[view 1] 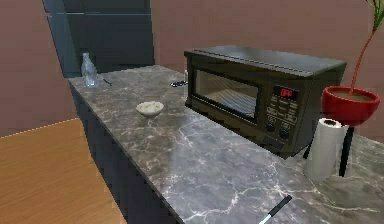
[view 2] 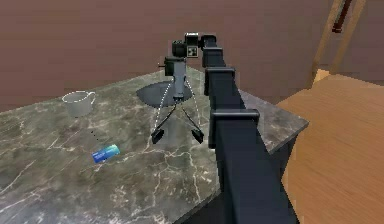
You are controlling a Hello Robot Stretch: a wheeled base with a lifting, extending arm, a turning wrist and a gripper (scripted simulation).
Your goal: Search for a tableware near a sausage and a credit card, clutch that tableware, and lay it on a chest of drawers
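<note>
In the arm side view my arm [view 2: 235, 130] rises as a dark bar over a grey marble countertop [view 2: 60, 180]. The gripper [view 2: 176, 133] hangs between the white markers, its thin fingers [view 2: 158, 128] spreading down over bare marble, and it holds nothing. A clear, glass-like vessel [view 2: 78, 98] stands on the marble to the left of the gripper. A small blue card [view 2: 105, 154] lies nearer, left of and below the fingers. In the forward view a small pale bowl on a foot [view 1: 150, 107] stands on the counter [view 1: 200, 160].
A black microwave [view 1: 255, 95] takes up the counter's right. Beside it stand a white paper roll [view 1: 325, 148] and a red plant pot [view 1: 350, 100]. A clear bottle [view 1: 89, 70] stands at the far end, and a thin dark utensil [view 1: 275, 210] lies near the front. Wooden floor [view 2: 340, 140] lies beyond the counter's edge.
</note>
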